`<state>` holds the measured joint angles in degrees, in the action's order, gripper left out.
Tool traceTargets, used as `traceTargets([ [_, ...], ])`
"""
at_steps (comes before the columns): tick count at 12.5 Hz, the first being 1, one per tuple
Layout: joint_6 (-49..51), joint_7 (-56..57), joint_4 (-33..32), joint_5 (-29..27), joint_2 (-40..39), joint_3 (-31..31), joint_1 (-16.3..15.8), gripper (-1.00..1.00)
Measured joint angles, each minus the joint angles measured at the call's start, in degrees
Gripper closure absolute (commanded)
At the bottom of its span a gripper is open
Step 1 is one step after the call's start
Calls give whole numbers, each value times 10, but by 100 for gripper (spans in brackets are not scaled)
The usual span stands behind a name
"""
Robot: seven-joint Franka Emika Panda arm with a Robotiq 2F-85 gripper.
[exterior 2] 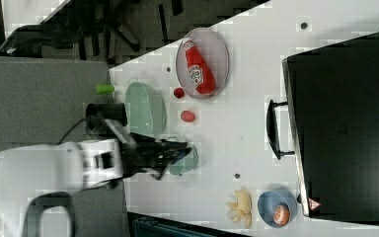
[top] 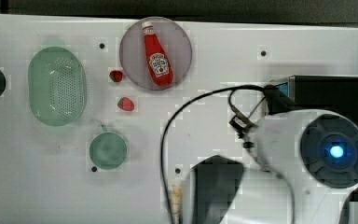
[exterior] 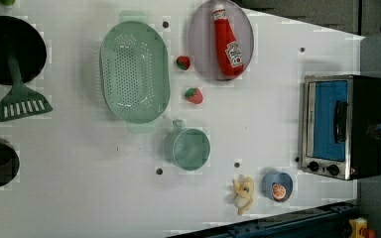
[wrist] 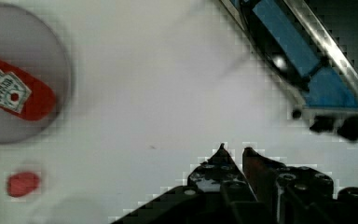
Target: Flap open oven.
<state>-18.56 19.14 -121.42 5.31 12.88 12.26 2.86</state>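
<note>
The oven [exterior: 342,126] is a black box with silver trim at the left view's right; its blue glass door [exterior: 330,119] stands closed, with the bar handle [exterior: 341,121] across it. In the right view the handle [exterior 2: 272,129] sticks out from the oven's [exterior 2: 345,128] front. My gripper [exterior 2: 187,148] hangs to the right view's left of that handle, well apart from it. In the wrist view the gripper [wrist: 234,150] has its fingertips [wrist: 221,150] almost together with nothing between them, and the oven door [wrist: 303,60] lies ahead. The arm hides much of the oven [top: 326,91] in the top view.
A ketchup bottle [exterior: 228,42] lies on a grey plate [exterior: 201,44], with two strawberries [exterior: 193,95] beside it. A green colander [exterior: 135,72], a green cup [exterior: 188,148], a banana [exterior: 243,194] and a blue bowl [exterior: 277,186] share the white table [exterior: 79,173].
</note>
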Motion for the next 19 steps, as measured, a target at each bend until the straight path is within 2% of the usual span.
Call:
traceTargets([
  [5,-113,268,-39,5,-57,71,12,65],
  [8,-160,374,-41,4,-99,102,15,65],
  [12,-192,413,-44,-4,-131,116,27,65],
  [19,-265,425,-50,-3,-200,123,29,65],
])
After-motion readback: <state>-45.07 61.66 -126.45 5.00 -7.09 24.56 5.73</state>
